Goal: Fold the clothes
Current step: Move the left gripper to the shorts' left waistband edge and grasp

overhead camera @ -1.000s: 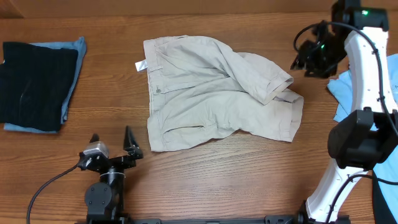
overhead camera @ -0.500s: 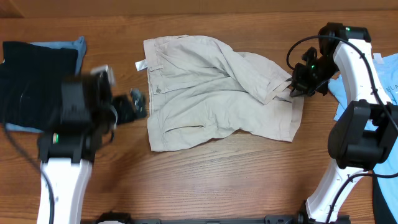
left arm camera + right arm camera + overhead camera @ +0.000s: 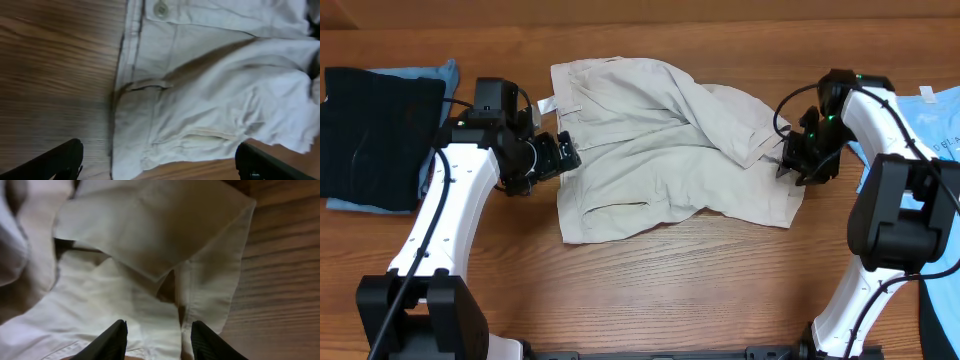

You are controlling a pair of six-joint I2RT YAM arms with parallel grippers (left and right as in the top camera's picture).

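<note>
- Pale beige khaki cotton shorts [image 3: 660, 150]: mid-table, waistband toward robot's left, legs toward its right. One leg is flopped over the other & creased, so not flat and not yet folded. Small white label [image 3: 546, 104] pokes out at the far waistband corner.
- Left gripper [image 3: 560, 152]: jaws wide apart, holding nothing, just beside the waistband edge near the pale button [image 3: 160, 9].
- Right gripper [image 3: 798, 165]: jaws apart above the leg-hem corner, cloth showing btwn the fingers [image 3: 107, 340]. Not clamped, as far as the wrist view tells.
- Risks, prob.:
  - Hem is layered on the right, so closing there could pinch only the top flap & leave the under-leg behind.
  - Left could grab one layer of waistband, or scrape wood & miss.
  - Uneven lift btwn the two arms would twist or bunch the cloth.
- Brown wood-grain table [image 3: 670, 290]: smooth, so cloth may slide rather than fold.
- Black folded garment [image 3: 375, 135] lies on light blue cloth at the left edge. Light blue T-shirt [image 3: 920, 130] lies near the right arm & could snag.
- Room: nothing seen beyond the tabletop.
</note>
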